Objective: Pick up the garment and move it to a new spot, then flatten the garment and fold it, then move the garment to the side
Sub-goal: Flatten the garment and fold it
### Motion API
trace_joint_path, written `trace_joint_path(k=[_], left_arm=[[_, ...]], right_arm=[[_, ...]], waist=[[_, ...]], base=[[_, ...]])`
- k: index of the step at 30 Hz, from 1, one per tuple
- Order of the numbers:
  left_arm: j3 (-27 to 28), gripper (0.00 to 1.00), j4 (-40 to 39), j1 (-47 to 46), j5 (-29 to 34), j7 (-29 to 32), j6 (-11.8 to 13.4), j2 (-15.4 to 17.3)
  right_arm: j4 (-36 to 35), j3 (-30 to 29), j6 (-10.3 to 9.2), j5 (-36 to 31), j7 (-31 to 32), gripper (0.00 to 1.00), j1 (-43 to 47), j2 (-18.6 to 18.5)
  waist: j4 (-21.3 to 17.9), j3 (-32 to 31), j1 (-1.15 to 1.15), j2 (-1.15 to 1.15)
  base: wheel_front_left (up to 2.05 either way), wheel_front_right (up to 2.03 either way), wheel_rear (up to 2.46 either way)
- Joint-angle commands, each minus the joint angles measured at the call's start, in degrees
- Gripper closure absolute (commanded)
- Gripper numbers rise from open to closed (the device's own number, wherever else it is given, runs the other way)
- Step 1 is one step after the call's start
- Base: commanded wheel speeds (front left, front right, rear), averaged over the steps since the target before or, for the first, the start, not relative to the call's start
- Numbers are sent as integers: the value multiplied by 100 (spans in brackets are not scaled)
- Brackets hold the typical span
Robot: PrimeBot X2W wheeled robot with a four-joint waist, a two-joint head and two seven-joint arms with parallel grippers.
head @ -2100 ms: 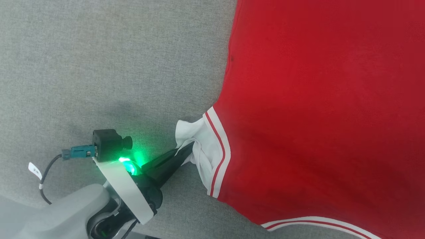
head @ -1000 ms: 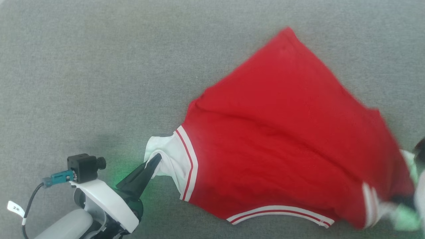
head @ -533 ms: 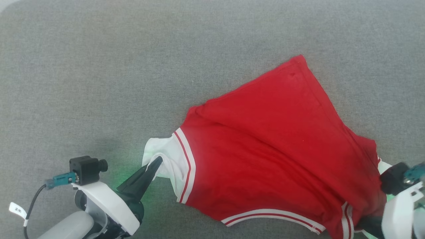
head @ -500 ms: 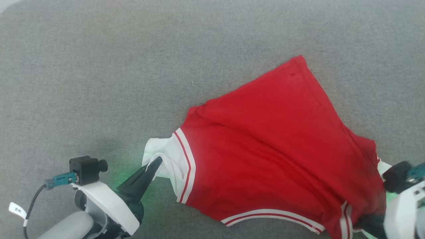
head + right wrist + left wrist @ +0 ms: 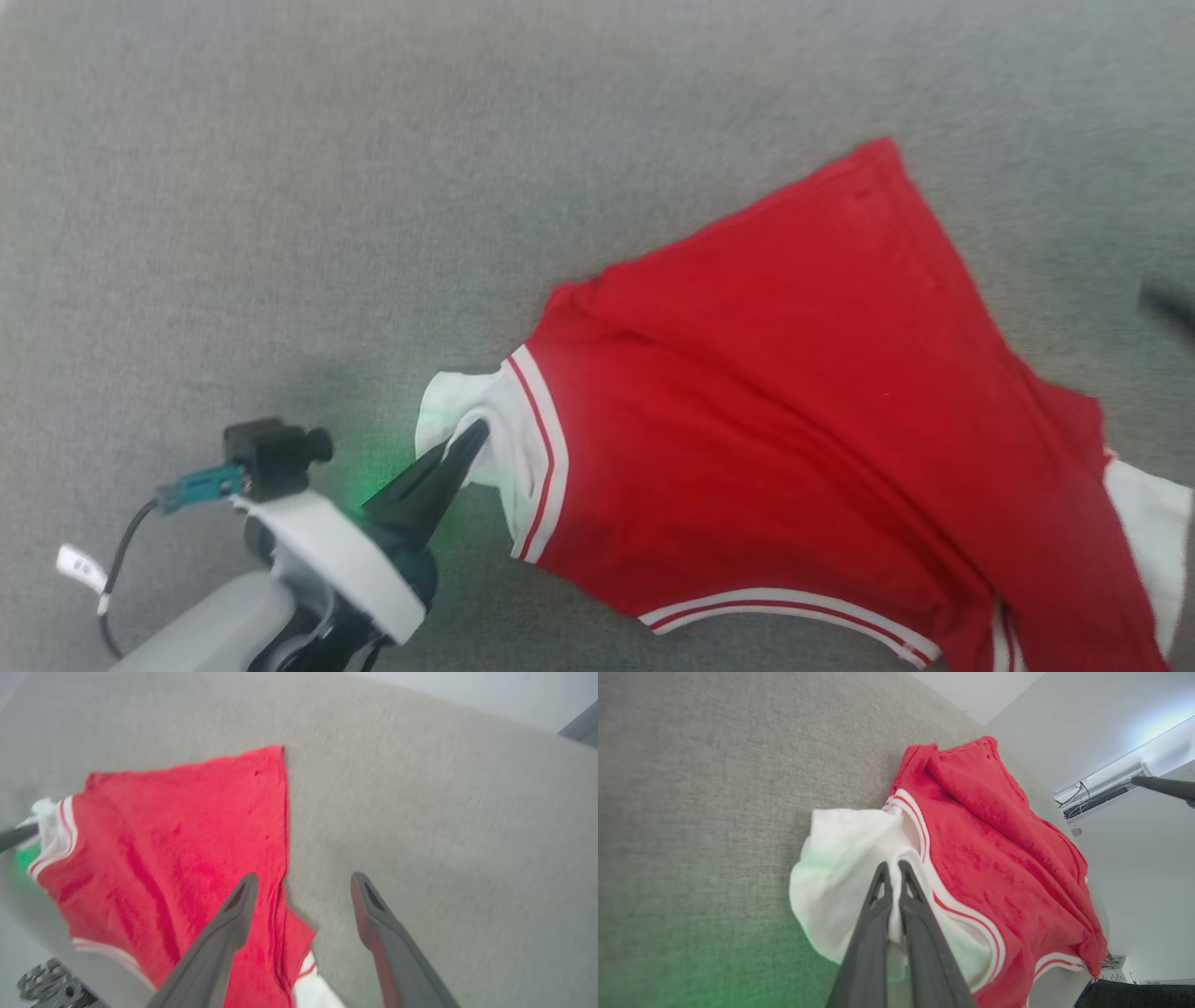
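One garment is spread on the grey fabric surface. One white sleeve is pinched by the closed jaws of the left gripper; those of the right gripper are held wide, empty.

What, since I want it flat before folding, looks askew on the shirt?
The shirt lies slanted and wrinkled on the grey surface, not flat. Its white sleeve is bunched where the shut left gripper pinches it. The right gripper hangs open, holding nothing.

Red garment, white sleeves, red-and-white striped trim, against plain grey fabric surface.
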Motion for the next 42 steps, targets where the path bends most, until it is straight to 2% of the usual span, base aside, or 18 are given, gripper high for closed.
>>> trace_joint_path(k=[1,4,7,11,16,23,24,26,32,42], left_arm=[[-15,100,-3,-97,8,2,17,-37],[-100,100,42,-335,43,2,17,-142],[-145,100,58,-511,43,3,17,-258],[-218,100,87,-659,71,4,11,-426],[-247,100,157,-694,65,9,11,-585],[-249,100,183,-697,51,10,11,-714],[-247,100,184,-699,48,10,11,-729],[-228,100,185,-691,55,9,11,-752],[-134,100,216,-592,101,8,11,-729],[381,100,184,-559,482,3,11,-593]], right_arm=[[100,82,0,-102,-65,0,-168,-2],[864,776,0,-587,-340,0,-1228,35],[1744,1407,1,-907,-599,0,-2127,277],[2720,2294,1,-1152,-762,0,-2858,293],[3470,3141,1,-929,-683,0,-3202,226],[3902,4073,9,-640,-649,0,-3237,165],[3936,4180,16,-572,-627,36,-3236,169],[4007,4335,16,-461,-644,100,-3252,152],[4181,4419,8,-225,-1130,100,-3431,117],[4701,3774,0,171,-2194,100,-3609,261]], waist=[[102,156,0,0],[238,362,0,0],[352,542,0,0],[517,732,0,0],[660,815,0,0],[730,793,0,0],[737,781,0,0],[750,749,0,0],[732,570,0,0],[585,232,0,0]], base=[[0,0,0],[0,0,0],[0,0,0],[0,0,0],[0,0,0],[0,0,0],[0,0,0],[0,0,0],[0,0,0],[0,0,0]])
